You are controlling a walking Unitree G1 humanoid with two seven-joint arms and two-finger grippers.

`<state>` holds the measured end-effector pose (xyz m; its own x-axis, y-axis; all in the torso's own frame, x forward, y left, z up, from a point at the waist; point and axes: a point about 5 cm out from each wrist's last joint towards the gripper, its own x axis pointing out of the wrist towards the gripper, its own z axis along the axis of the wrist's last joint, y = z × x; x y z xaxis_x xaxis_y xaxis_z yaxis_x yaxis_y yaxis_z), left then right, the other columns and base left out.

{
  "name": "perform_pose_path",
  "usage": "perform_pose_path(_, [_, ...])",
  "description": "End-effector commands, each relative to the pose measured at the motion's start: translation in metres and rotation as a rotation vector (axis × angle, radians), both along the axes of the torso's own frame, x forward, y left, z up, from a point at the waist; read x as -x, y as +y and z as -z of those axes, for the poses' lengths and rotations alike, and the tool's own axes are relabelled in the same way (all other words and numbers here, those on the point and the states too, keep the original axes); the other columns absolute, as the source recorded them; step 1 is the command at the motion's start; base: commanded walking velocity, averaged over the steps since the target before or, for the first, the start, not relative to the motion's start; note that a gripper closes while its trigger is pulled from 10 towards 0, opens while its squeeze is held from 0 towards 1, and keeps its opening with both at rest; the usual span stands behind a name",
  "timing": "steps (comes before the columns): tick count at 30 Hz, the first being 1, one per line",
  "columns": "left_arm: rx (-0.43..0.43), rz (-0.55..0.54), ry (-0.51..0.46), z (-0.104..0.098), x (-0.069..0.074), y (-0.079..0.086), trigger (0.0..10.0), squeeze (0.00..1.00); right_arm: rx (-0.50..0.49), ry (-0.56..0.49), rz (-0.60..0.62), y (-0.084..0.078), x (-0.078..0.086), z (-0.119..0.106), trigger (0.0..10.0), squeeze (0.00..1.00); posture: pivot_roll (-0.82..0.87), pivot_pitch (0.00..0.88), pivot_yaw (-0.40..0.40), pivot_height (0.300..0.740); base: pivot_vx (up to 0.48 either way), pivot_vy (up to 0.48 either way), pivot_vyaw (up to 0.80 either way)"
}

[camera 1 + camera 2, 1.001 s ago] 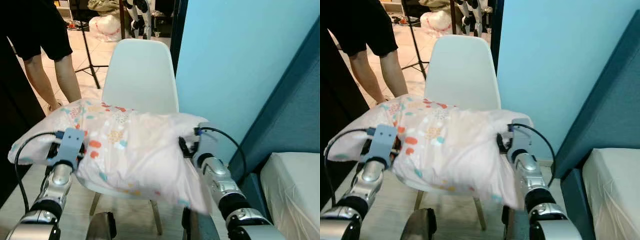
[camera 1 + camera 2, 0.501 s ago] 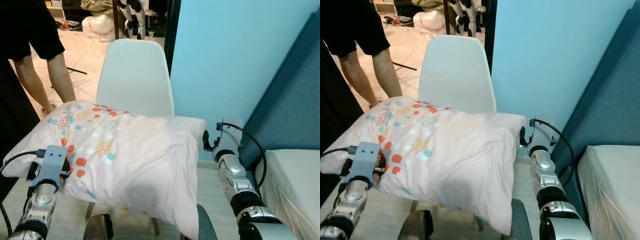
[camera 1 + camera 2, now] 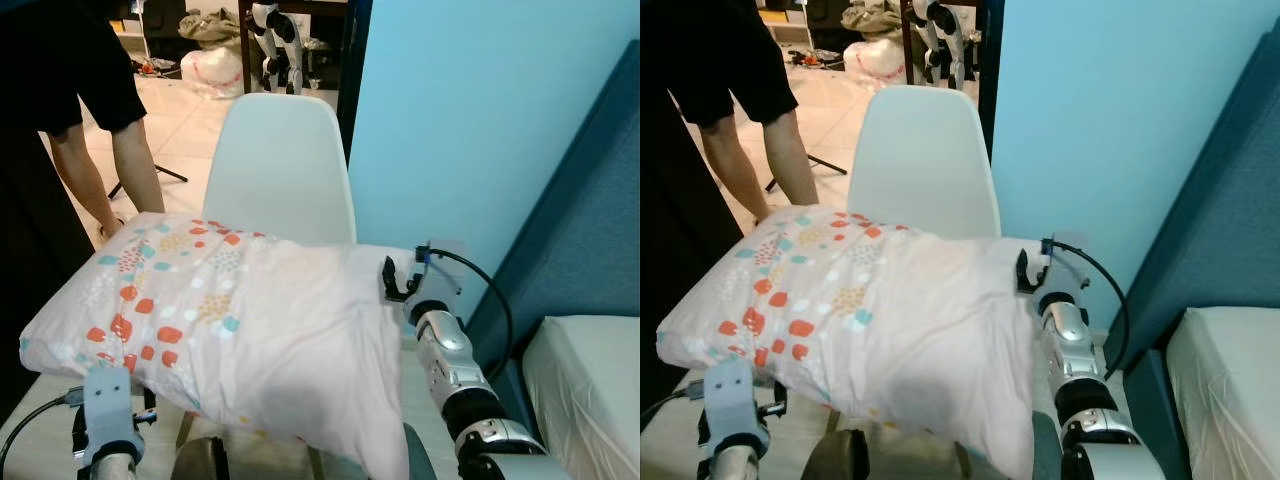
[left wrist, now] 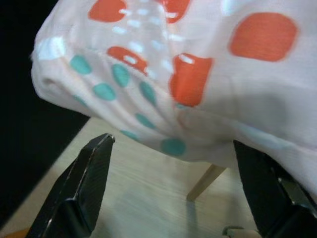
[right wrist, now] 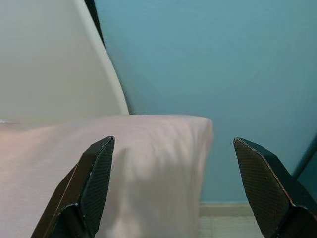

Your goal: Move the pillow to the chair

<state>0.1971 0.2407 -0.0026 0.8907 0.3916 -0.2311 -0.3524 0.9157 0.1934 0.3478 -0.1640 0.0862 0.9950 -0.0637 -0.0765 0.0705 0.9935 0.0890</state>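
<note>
Pillow (image 3: 230,330) sitting on the chair (image 3: 280,160), both grippers off it

Head views: the pillow lies across the white chair's seat, spotted end toward the robot's left, plain pink end hanging over the near right edge. The right gripper (image 3: 398,280) is just beside the pillow's far right corner; the left arm (image 3: 105,425) is low under the near left edge — a person (image 3: 90,110) stands on the tiles beyond.
Left wrist: left gripper (image 4: 178,193) spread wide, fingers (image 4: 84,183) empty, pillow's dotted edge just above, a chair leg (image 4: 205,181) behind.
Right wrist: right gripper fingers (image 5: 86,186) wide apart too — holding nothing, pillow corner between them against the blue wall (image 5: 218,59).
</note>
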Motion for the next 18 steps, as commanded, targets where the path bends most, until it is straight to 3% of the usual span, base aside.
perform_pose_path(1, [-0.051, 0.051, -0.05, -0.01, -0.003, -0.001, 10.0, 0.0, -0.014, -0.022, -0.003, 0.001, 0.001, -0.002, 10.0, 0.0, 0.06, 0.0, -0.078, 0.552, 0.0, 0.0, 0.0])
perform_pose_path(3, [-0.109, 0.104, -0.157, -0.031, -0.007, -0.002, 10.0, 0.0, -0.041, -0.063, -0.047, 0.006, 0.0, -0.009, 10.0, 0.0, 0.06, 0.0, -0.074, 0.552, 0.0, 0.0, 0.0])
perform_pose_path(5, [-0.075, 0.153, -0.248, -0.051, -0.013, -0.005, 10.0, 0.0, -0.065, -0.104, -0.107, 0.013, -0.002, -0.017, 10.0, 0.0, 0.06, 0.0, -0.071, 0.552, 0.0, 0.0, 0.0])
perform_pose_path(9, [-0.024, 0.216, -0.272, -0.059, -0.017, -0.012, 10.0, 0.0, -0.084, -0.124, -0.144, 0.018, -0.002, -0.021, 10.0, 0.0, 0.06, 0.0, -0.071, 0.552, 0.0, 0.0, 0.0])
perform_pose_path(11, [0.054, 0.481, -0.284, -0.079, -0.027, -0.027, 10.0, 0.0, -0.127, -0.177, -0.269, 0.033, -0.002, -0.031, 10.0, 0.0, 0.07, 0.0, -0.071, 0.552, 0.0, 0.0, 0.0])
perform_pose_path(12, [0.054, 0.481, -0.284, -0.079, -0.027, -0.027, 10.0, 0.0, -0.127, -0.177, -0.269, 0.033, -0.002, -0.031, 10.0, 0.0, 0.07, 0.0, -0.071, 0.552, 0.0, 0.0, 0.0])
perform_pose_path(13, [0.073, 0.582, -0.3, -0.094, -0.034, -0.027, 10.0, 0.0, -0.166, -0.196, -0.337, 0.041, -0.001, -0.036, 10.0, 0.0, 0.07, 0.0, -0.072, 0.552, 0.0, 0.0, 0.0])
perform_pose_path(16, [0.076, 0.652, -0.323, -0.11, -0.04, -0.025, 10.0, 0.0, -0.199, -0.212, -0.39, 0.046, 0.0, -0.04, 10.0, 0.0, 0.07, 0.0, -0.072, 0.552, 0.0, 0.0, 0.0])
perform_pose_path(17, [0.092, 0.732, -0.351, -0.134, -0.049, -0.018, 10.0, 0.0, -0.229, -0.233, -0.442, 0.048, 0.0, -0.047, 10.0, 0.0, 0.07, 0.0, -0.074, 0.552, 0.0, 0.0, 0.0])
perform_pose_path(18, [0.092, 0.732, -0.351, -0.134, -0.049, -0.018, 10.0, 0.0, -0.229, -0.233, -0.442, 0.048, 0.0, -0.047, 10.0, 0.0, 0.07, 0.0, -0.074, 0.552, 0.0, 0.0, 0.0])
